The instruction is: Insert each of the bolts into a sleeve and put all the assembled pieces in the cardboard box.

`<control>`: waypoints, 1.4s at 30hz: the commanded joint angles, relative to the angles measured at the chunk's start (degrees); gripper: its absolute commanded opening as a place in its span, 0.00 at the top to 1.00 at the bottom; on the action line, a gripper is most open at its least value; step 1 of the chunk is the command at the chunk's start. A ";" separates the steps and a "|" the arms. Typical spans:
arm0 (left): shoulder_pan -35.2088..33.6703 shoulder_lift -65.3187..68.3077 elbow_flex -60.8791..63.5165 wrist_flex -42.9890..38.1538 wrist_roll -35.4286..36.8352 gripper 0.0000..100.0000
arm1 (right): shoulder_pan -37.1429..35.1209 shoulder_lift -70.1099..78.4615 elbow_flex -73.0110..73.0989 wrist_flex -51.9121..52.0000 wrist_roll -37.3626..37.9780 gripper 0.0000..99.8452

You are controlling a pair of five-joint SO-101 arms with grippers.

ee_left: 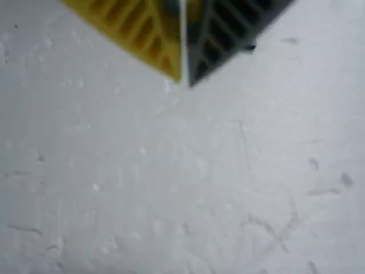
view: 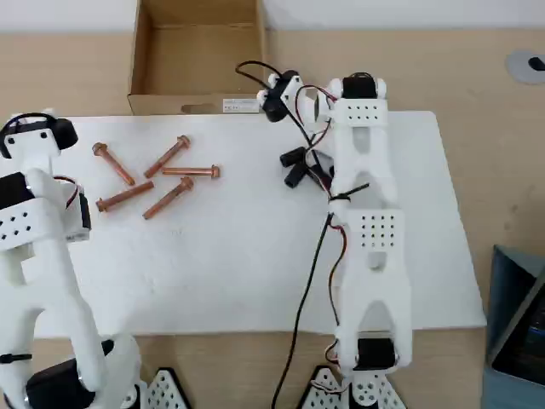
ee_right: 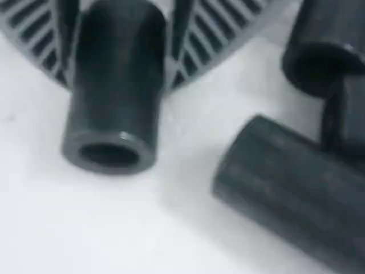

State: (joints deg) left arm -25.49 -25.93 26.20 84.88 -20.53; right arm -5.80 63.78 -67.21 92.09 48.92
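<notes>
R gripper (ee_right: 120, 34) is clamped on a sleeve (ee_right: 111, 103) just beside the spare sleeves (ee_right: 285, 188), L gripper (ee_left: 183, 74) pinched closed w/ nothing, bolts (view: 157, 179) well apart across the mat (view: 255, 256), so imo the sleeve could tilt in that grip & jam on a bolt.

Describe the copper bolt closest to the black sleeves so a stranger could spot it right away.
Find the white mat in front of the cardboard box; five copper bolts lie scattered on its half away from the black sleeves. Take the bolt nearest the sleeves: it alone lies parallel to the box's front wall, while the other four lie slanted.
</notes>
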 commanded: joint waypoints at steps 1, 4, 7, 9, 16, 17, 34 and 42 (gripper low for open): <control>0.18 -0.22 -2.46 -0.35 -0.09 1.00 | -1.01 -2.07 -4.26 3.25 -2.55 0.99; 0.18 -0.48 -2.55 -0.35 0.00 1.00 | -1.01 -3.12 -9.54 6.95 -4.22 0.99; 0.44 -0.48 -2.99 0.70 0.18 1.00 | -1.01 -4.26 -14.73 10.02 -6.95 0.99; 0.44 -0.48 -2.90 0.88 1.93 1.00 | -0.84 -5.58 -15.96 10.37 -9.14 0.99; 0.62 -0.40 -4.40 2.90 4.40 1.00 | -0.48 -18.24 -9.89 10.37 -17.49 0.99; 0.62 -0.04 -5.27 3.52 4.40 1.00 | -0.48 -20.88 -7.69 10.37 -18.99 0.99; 9.58 17.98 -33.23 12.66 -4.22 0.96 | 0.48 -75.56 44.44 10.37 -30.86 0.99; 15.56 31.96 -49.58 15.21 -9.67 0.95 | 5.49 -90.07 63.60 10.20 -35.52 0.99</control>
State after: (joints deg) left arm -12.75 3.69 -16.26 99.21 -28.70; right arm -3.08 -20.26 -8.40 101.23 14.64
